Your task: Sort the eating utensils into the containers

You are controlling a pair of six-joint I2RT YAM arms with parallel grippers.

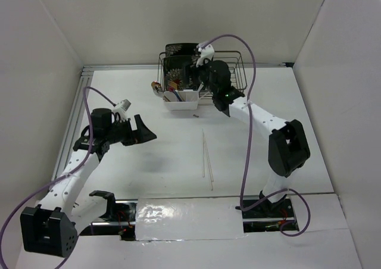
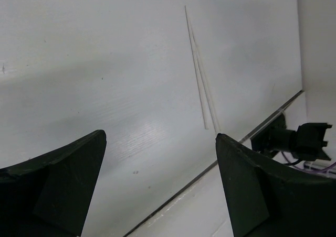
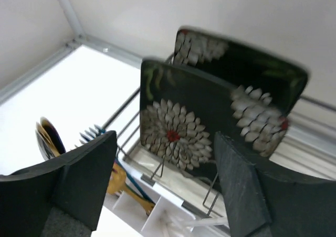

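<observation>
Chopsticks [image 1: 206, 156] lie on bare table [image 1: 149, 168] (front edge close); left end effector [image 1: 144, 130] agape.

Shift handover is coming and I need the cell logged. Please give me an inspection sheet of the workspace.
Surface: white table, no spill seen.
Job's things: two chopsticks lie loose near the table's front edge, side by side; white caddy at the rack's near side holds forks and spoons.
Clutter: wire dish rack with two floral plates upright; tiny dark speck near the caddy, unidentifiable.
Hands: left hand open, empty, above the table; right hand open, empty, over the rack.
Cables: purple cables loop off both arms.
Surroundings: white walls on three sides.
</observation>
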